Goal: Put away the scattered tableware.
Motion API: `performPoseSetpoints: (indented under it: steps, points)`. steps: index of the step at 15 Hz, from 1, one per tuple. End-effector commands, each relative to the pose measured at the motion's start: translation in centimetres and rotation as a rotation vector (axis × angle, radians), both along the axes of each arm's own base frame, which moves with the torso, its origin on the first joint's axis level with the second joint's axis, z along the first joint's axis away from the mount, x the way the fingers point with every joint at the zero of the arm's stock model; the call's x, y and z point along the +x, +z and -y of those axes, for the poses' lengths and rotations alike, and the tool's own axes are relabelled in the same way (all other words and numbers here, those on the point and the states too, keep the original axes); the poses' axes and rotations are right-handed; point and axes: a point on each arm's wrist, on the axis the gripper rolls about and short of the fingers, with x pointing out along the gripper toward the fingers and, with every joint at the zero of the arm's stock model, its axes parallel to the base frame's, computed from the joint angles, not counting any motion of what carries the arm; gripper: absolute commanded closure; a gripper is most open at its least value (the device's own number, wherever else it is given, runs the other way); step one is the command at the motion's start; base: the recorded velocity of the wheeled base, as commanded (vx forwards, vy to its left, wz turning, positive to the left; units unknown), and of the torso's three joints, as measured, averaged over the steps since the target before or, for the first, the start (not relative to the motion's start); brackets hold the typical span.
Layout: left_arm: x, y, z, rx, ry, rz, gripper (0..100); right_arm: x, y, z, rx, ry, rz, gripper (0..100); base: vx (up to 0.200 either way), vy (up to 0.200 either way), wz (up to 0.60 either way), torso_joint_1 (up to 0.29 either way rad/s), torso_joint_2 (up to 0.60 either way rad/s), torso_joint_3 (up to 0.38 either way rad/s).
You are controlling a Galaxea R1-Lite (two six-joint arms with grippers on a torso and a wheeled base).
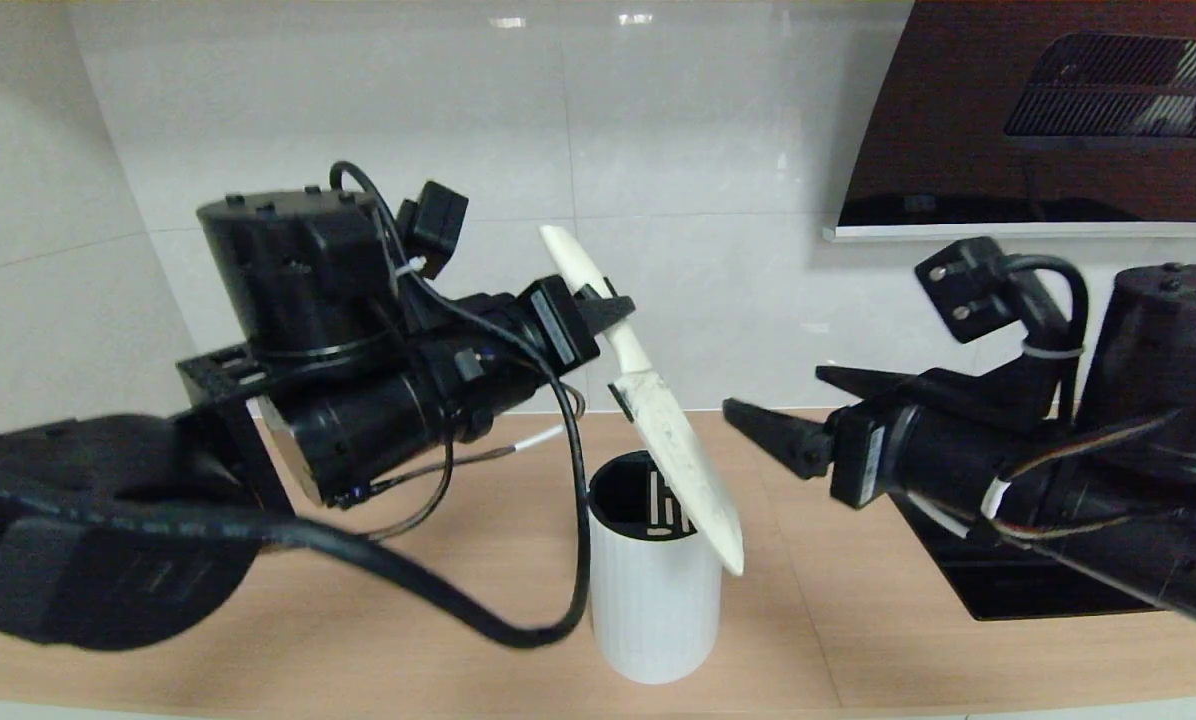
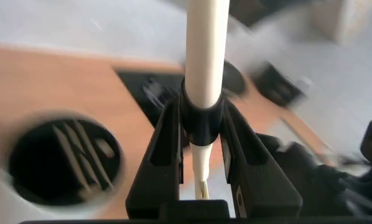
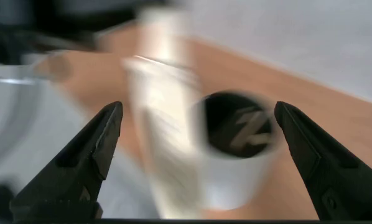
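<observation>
**Left end effector clamped on the knife handle, blade slanting down at the holder**

I hold the white knife in the air, handle up and blade down, tilted towards my right side. Its blade crosses the mouth of the white ribbed holder. The tip lies just past the holder's right edge and below its rim in the head view, so it is not above the opening but just outside it.

I judge the knife to be light and stiff. The pale blade looks ceramic, so it is likely brittle and would chip if knocked against the rim. The handle is smooth and round, and it could turn or slide in a loose grip. My fingers pinch it about halfway along the handle, above the blade, which seems the right place: clear of the edge, with the blade's weight hanging below.

The holder is a tall, narrow cup that a sideways push might tip over. It stands on the wooden bench, with a black hob set into the bench nearby. My right end effector hangs beside the holder, its jaws spread wide and holding nothing.
</observation>
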Motion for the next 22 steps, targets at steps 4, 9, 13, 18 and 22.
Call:
performPoseSetpoints:
  steps: [4,9,13,18,22]
  points:
    - [3.0,3.0,-0.5,0.202,0.35,0.027,100,0.9,1.5,3.8,0.032,-0.136,0.049,0,0.0,0.0,0.0,0.0,0.0,0.0]
    - [4.4,-0.3,0.8,0.39,0.524,0.222,100,1.3,1.0,3.7,0.011,-0.142,0.037,0,0.0,0.0,0.0,0.0,0.0,0.0]
    - [3.5,-2.5,3.3,0.427,0.472,0.282,100,1.3,0.9,3.8,0.006,-0.142,0.038,0,0.0,0.0,0.0,0.0,0.0,0.0]
    - [3.9,-4.5,4.5,0.47,0.468,0.245,100,1.3,0.6,3.7,-0.002,-0.141,0.03,0,0.0,0.0,0.0,0.0,0.0,0.0]
    - [4.0,-6.1,5.5,0.495,0.44,0.223,100,1.5,0.2,3.6,-0.01,-0.141,0.019,0,0.0,0.0,0.0,0.0,0.0,0.0]
